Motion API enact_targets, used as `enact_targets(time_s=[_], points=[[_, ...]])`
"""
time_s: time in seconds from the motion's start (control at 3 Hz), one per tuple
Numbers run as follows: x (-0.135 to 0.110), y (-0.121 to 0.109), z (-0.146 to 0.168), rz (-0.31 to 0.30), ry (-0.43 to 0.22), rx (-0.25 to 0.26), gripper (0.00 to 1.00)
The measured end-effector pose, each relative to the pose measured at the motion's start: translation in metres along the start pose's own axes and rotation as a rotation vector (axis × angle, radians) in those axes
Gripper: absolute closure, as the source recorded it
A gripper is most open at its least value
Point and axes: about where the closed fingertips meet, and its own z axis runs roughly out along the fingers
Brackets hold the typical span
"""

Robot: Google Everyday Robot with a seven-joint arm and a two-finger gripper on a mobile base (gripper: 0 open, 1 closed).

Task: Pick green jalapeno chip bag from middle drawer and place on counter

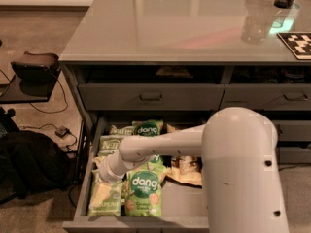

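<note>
Gripper is seen inside middle drawer, by green jalapeno chip bag | grip cannot be told (hidden by arm)

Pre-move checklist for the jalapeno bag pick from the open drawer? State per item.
1. Middle drawer pulled open: ok.
2. Green jalapeno chip bag in view, front left of the drawer: ok.
3. Gripper down in the drawer's left side, just above that bag: ok.
4. Bag actually gripped: cannot tell.
5. Neighbours free of the target: not ok; the dang bag lies right against it and might drag along.
6. Bare counter for the drop: ok.
</note>
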Motion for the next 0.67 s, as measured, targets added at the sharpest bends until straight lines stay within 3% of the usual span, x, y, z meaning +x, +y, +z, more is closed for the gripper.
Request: enact_targets(time_s=[0.33,0.67], points=[[0.004,0.004,0.028,-0.016,-0.002,-0.032,0.00],[0.016,0.001,0.038,0.006,0.009,-0.023,0.00]])
